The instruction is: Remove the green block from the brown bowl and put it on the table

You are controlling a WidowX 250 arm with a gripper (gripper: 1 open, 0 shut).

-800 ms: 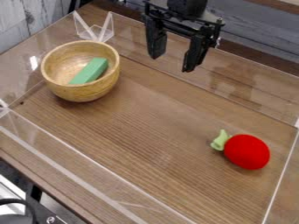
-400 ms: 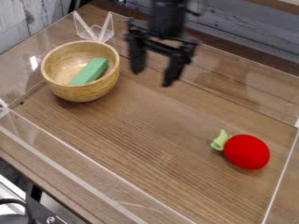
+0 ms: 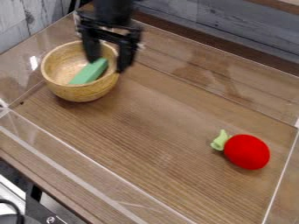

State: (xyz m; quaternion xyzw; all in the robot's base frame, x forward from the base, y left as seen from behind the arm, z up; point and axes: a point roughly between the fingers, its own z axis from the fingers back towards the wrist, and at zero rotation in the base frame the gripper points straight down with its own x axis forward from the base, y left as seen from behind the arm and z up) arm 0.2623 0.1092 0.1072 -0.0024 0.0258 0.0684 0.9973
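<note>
One gripper (image 3: 108, 51), fingers apart, above one brown bowl (image 3: 65, 90).
One green block (image 3: 89, 72) lies inside the bowl, long axis running lower-left to upper-right. One red toy (image 3: 246, 150) sits near the table (image 3: 152, 140) right edge; open wood between.

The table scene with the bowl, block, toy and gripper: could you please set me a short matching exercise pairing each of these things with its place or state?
Column one:
1. green block
2. brown bowl
3. red toy
4. gripper

Column two:
a. lies on the table near the right edge
b. open, fingers pointing down over the bowl's right rim
c. rests inside the bowl
d. stands at the table's left end

Pairs: 1-c, 2-d, 3-a, 4-b
</note>
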